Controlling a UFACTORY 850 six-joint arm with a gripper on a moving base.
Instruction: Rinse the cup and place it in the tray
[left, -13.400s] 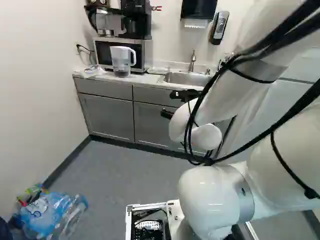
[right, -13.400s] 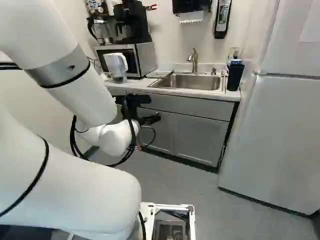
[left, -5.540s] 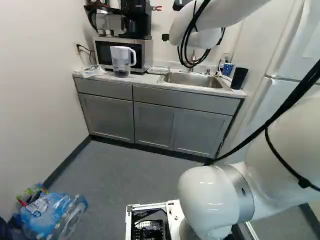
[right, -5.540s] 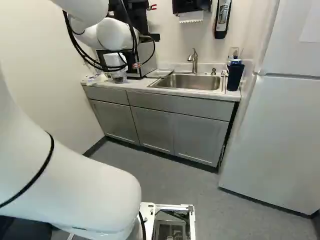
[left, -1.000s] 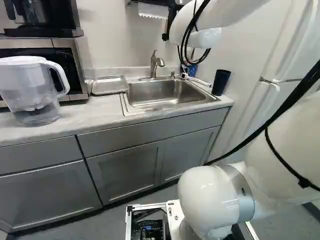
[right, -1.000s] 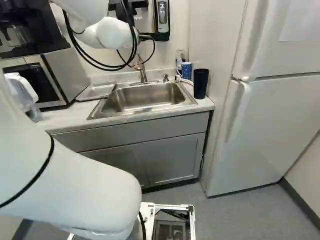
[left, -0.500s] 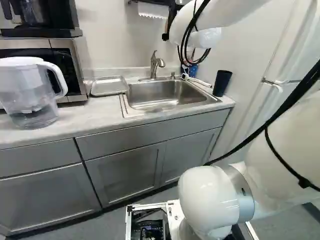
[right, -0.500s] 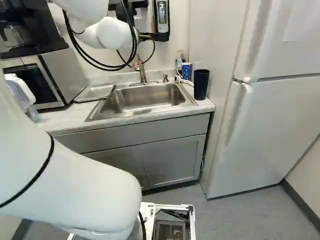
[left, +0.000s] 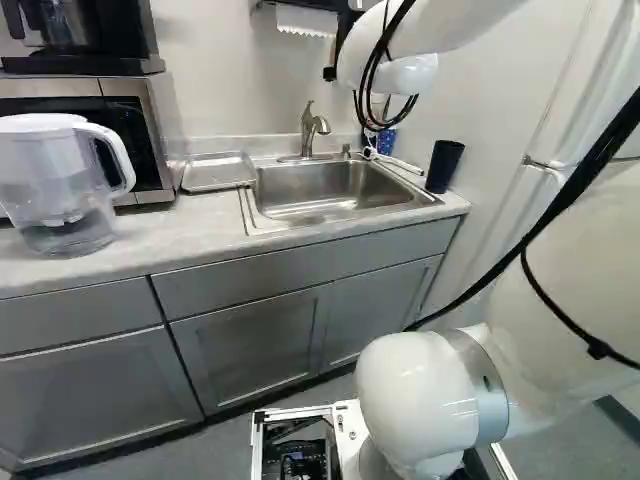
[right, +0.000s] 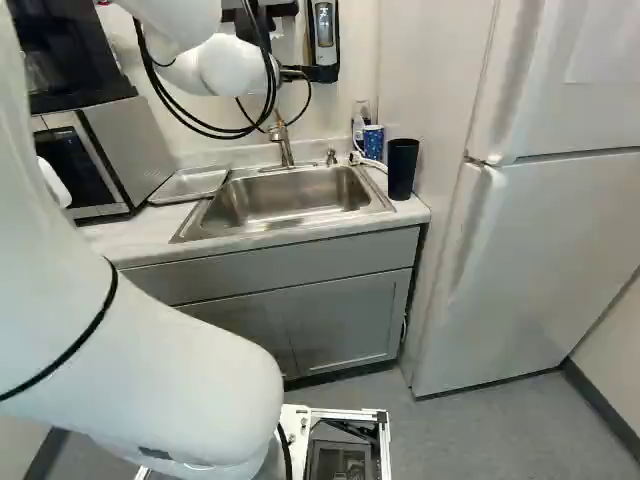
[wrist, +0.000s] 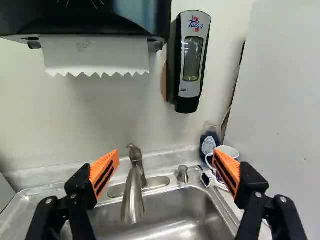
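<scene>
High before the wall, in the right base view, hangs my gripper (right: 302, 42), partly hidden by its own wrist. In the wrist view the gripper (wrist: 166, 160) is open and empty, the faucet (wrist: 134, 195) showing between and beyond its fingers. A blue patterned cup (right: 373, 142) stands at the sink's back right corner; its pale rim shows behind one finger in the wrist view. Right of it is a tall dark cup (right: 403, 168). The metal tray (left: 218, 171) lies flat left of the sink (left: 320, 190). Which cup is meant, I cannot tell.
A water pitcher (left: 62, 190) and a microwave (right: 105, 160) stand left of the tray. A soap dispenser (wrist: 192, 60) and a paper towel holder (wrist: 95, 17) hang above the sink. The fridge (right: 545, 250) stands right; a brush (wrist: 212, 181) lies by the sink.
My arm rose from before the cabinets to above the counter. Later the base moved closer to the sink and turned right. Over the last half second the arm has shifted slightly.
</scene>
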